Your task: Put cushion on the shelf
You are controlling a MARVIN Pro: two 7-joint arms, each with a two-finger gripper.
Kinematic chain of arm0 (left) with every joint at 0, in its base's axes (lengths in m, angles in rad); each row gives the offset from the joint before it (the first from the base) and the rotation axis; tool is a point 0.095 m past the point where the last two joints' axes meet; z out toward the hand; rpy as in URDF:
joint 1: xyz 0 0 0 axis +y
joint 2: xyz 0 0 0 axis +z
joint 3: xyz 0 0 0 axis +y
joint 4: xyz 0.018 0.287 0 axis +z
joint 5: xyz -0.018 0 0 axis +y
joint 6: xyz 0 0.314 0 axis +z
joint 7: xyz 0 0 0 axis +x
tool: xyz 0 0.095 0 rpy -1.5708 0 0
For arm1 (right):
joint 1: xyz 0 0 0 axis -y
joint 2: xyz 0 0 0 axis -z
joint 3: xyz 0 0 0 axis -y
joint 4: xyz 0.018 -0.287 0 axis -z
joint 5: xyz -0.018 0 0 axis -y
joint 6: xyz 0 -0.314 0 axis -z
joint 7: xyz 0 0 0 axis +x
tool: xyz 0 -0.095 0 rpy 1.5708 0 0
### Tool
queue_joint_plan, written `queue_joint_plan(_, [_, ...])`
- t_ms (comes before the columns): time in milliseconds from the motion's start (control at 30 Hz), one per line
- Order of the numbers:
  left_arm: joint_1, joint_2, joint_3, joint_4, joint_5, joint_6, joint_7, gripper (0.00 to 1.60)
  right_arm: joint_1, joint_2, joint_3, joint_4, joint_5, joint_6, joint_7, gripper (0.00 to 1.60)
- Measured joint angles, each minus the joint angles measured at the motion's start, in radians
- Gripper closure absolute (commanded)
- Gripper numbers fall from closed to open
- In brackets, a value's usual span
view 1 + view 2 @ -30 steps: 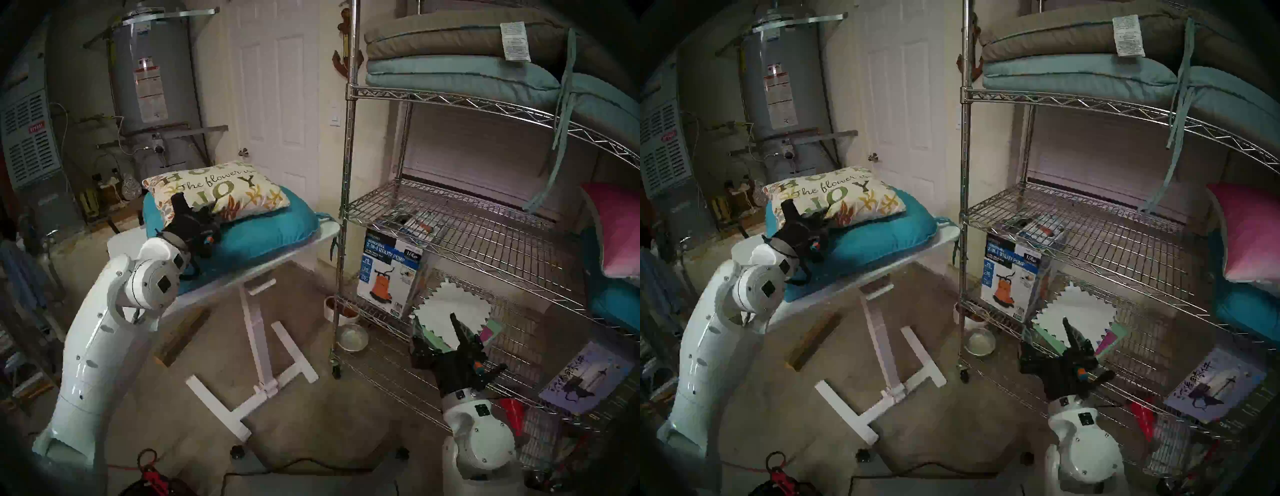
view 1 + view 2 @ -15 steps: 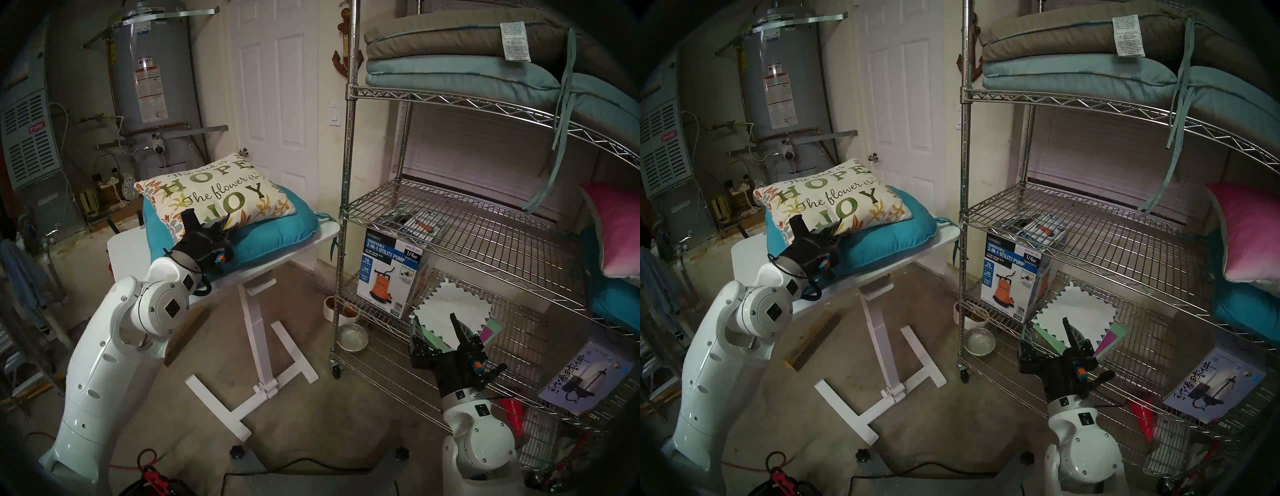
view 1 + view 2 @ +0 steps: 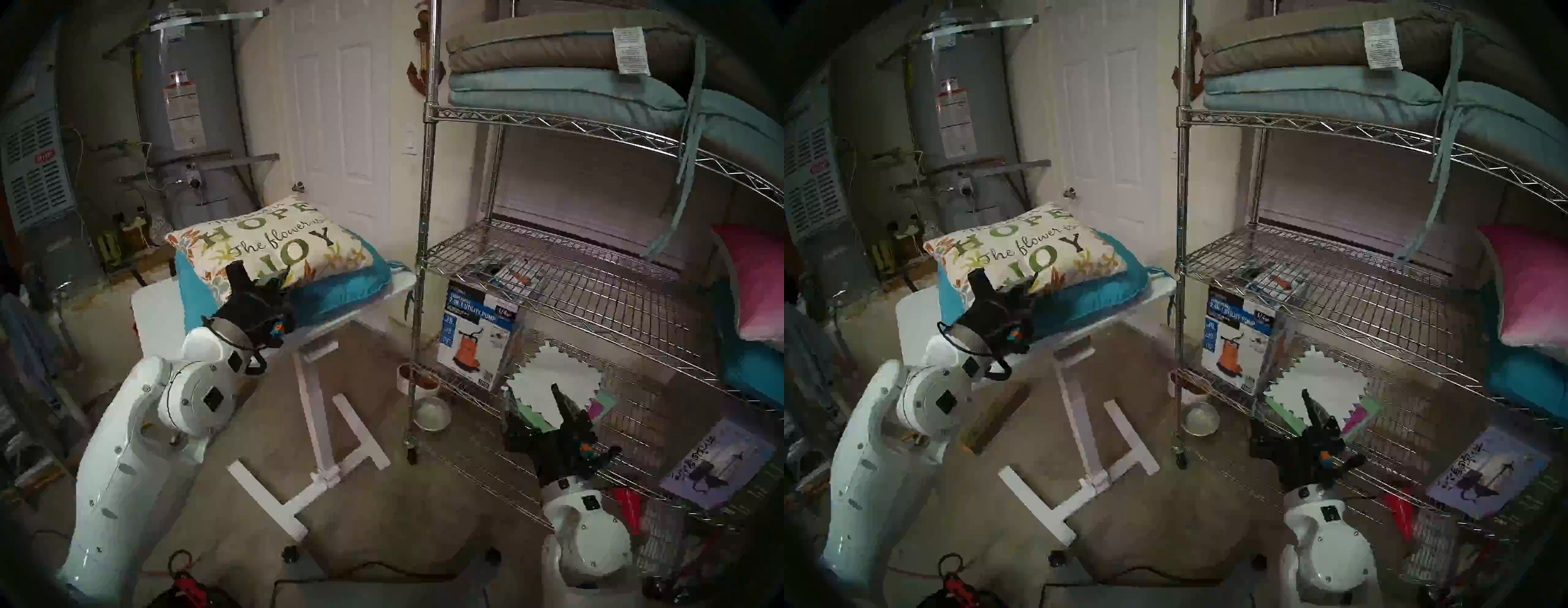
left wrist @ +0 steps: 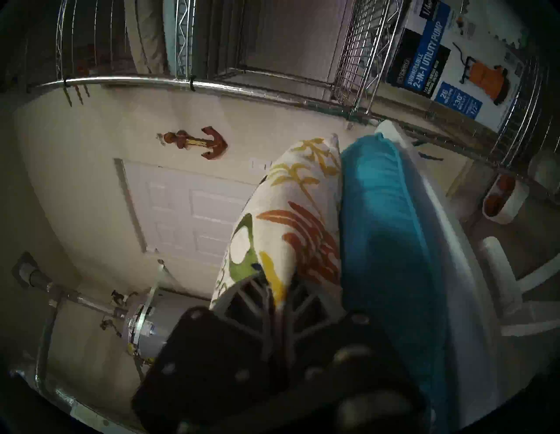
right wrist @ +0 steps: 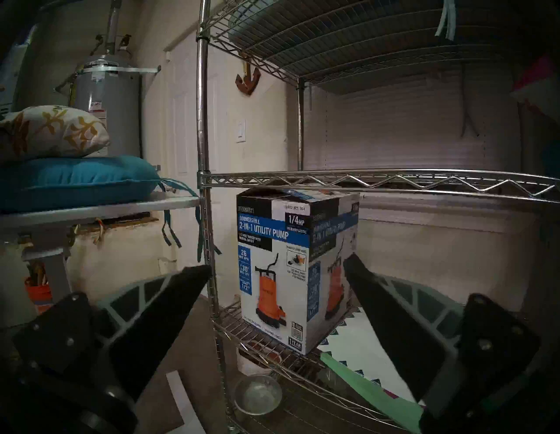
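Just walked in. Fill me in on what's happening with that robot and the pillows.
The left gripper is shut on the near edge of the printed HOPE/JOY cushion, which lies on a teal seat cushion on the white table. The right gripper is open and holds nothing, in front of the wire shelf. The cushion is not on the shelf yet; the middle tier looks mostly free.

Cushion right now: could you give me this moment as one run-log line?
left gripper: shut on cushion | cushion: on teal pillow | right gripper: open | shelf: cushion not placed
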Motion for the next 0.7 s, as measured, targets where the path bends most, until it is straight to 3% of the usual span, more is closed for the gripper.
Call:
queue_joint_plan(400, [0.044, 0.01, -0.029, -0.066, -0.012, 0.019, -0.041, 1.6, 0.0, 0.0, 0.0, 0.0, 0.0, 0.0, 0.0, 0.0])
queue_joint_plan(433, [0.047, 0.01, -0.032, -0.069, -0.014, 0.02, -0.042, 1.47, 0.0, 0.0, 0.0, 0.0, 0.0, 0.0, 0.0, 0.0])
queue_joint_plan(467, [0.05, 0.01, -0.033, -0.071, -0.015, 0.02, -0.042, 1.08, 0.0, 0.0, 0.0, 0.0, 0.0, 0.0, 0.0, 0.0])
queue_joint_plan(500, [0.054, 0.01, -0.035, -0.073, -0.017, 0.021, -0.041, 0.0, 0.0, 0.0, 0.0, 0.0, 0.0, 0.0, 0.0, 0.0])
queue_joint_plan(700, [0.072, 0.002, -0.041, -0.082, -0.022, 0.022, -0.028, 0.0, 0.0, 0.0, 0.0, 0.0, 0.0, 0.0, 0.0, 0.0])
